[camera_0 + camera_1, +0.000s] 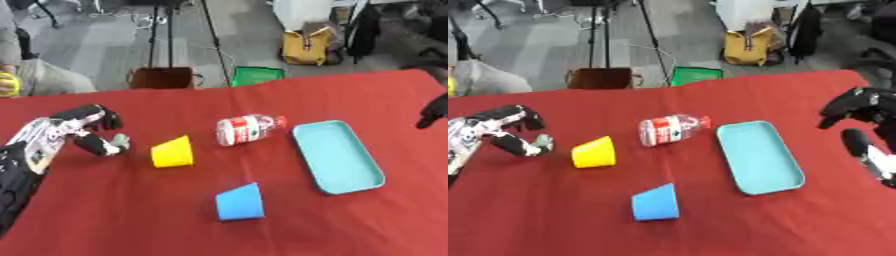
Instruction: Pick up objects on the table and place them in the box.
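One red tablecloth (105, 220) is covering the whole work surface, and beyond its far edge a grey floor is showing with tripod legs (213, 40), a yellow bag (306, 47), a brown box (162, 78) and a green bin (257, 75). One shallow turquoise tray (759, 156) is lying right of centre. One clear bottle (671, 129) with a red-and-white label is lying on its side just left of the tray. Two cups are lying tipped over: one yellow cup (594, 152) left of the bottle, one blue cup (655, 202) nearer the front. The left hand is holding a small pale green object and the right hand is holding nothing: the left hand (83, 131) is hovering beside the yellow cup with fingers curled, and the right hand (859, 112) is hanging at the right edge, fingers bent.
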You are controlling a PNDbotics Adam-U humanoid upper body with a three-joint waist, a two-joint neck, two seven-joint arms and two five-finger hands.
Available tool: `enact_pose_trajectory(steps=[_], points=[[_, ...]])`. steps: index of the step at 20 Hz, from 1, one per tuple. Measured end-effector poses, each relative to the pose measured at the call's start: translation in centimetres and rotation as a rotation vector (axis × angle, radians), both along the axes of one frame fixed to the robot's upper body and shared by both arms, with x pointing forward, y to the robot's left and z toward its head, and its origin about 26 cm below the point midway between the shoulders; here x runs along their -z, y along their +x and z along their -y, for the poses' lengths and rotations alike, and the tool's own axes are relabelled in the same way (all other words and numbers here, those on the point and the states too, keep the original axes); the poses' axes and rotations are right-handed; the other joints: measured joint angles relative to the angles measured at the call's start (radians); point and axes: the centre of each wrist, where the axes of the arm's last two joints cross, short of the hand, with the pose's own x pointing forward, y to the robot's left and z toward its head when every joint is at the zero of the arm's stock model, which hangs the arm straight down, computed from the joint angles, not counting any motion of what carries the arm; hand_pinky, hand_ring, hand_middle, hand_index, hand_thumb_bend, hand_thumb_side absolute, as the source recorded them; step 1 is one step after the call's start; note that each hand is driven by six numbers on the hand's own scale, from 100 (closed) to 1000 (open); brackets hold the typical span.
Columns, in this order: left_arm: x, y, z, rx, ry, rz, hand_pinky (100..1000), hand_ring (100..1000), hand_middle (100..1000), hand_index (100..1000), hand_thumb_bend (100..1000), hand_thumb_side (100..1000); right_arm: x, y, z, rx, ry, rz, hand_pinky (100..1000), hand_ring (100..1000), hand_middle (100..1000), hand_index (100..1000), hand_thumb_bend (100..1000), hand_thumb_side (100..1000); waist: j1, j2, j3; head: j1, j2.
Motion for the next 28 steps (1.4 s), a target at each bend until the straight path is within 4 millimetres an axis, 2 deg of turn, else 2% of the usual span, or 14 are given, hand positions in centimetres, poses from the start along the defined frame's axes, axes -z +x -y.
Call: enact_pose_trajectory(steps=[11, 12, 16, 17, 19, 20, 25, 26, 28], points=[[0.22, -0.01, 0.02, -0.002, 0.013, -0.007, 665, 650, 584, 689, 432, 272, -0.01, 0.01, 0.0, -0.001, 0.0, -0.001, 603, 600, 638, 733, 221, 473, -0.004, 0.002, 0.0, -0.004, 0.0], [0.23, -0.01, 0.02, -0.001, 0.012, -0.007, 654, 635, 565, 661, 395, 264, 0.0, 0.01, -0.01, -0.001, 0.0, -0.001, 603, 599, 638, 733, 223, 473, -0.004, 0.002, 0.0, -0.004, 0.0], [0.27, -0.01, 0.03, 0.001, 0.001, -0.008, 641, 617, 539, 621, 343, 237, 0.0, 0.01, -0.01, -0.001, 0.0, -0.001, 603, 599, 638, 733, 224, 473, -0.004, 0.002, -0.001, -0.006, 0.0], [0.29, -0.01, 0.02, 0.0, -0.002, -0.008, 628, 595, 516, 579, 278, 202, 0.0, 0.01, 0.0, -0.001, 0.0, -0.001, 603, 599, 638, 733, 225, 473, -0.004, 0.002, -0.001, -0.006, 0.0], [0.38, -0.03, -0.03, -0.002, -0.009, -0.01, 628, 595, 516, 579, 278, 202, 0.01, 0.01, 0.0, -0.001, 0.0, -0.001, 603, 599, 638, 733, 225, 473, -0.004, 0.002, -0.001, -0.006, 0.0], [0.45, -0.02, 0.02, -0.002, -0.013, -0.01, 597, 571, 469, 516, 187, 161, 0.01, 0.02, 0.0, -0.001, 0.0, -0.001, 603, 599, 638, 733, 226, 474, -0.004, 0.002, -0.001, -0.007, 0.0], [0.74, 0.0, 0.12, -0.011, -0.042, -0.012, 597, 571, 469, 516, 187, 161, 0.06, 0.04, 0.01, 0.0, 0.0, -0.004, 603, 599, 638, 733, 226, 474, -0.004, 0.002, -0.001, -0.007, 0.0], [0.75, 0.0, 0.12, -0.011, -0.044, -0.011, 549, 527, 413, 453, 131, 158, 0.07, 0.05, 0.01, 0.0, 0.0, -0.004, 603, 598, 638, 733, 229, 474, -0.004, 0.002, -0.001, -0.007, 0.0], [0.74, 0.01, 0.14, -0.011, -0.059, -0.007, 544, 523, 406, 446, 128, 155, 0.12, 0.07, 0.03, 0.001, 0.0, -0.006, 604, 598, 638, 733, 229, 474, -0.004, 0.002, -0.001, -0.008, 0.0]])
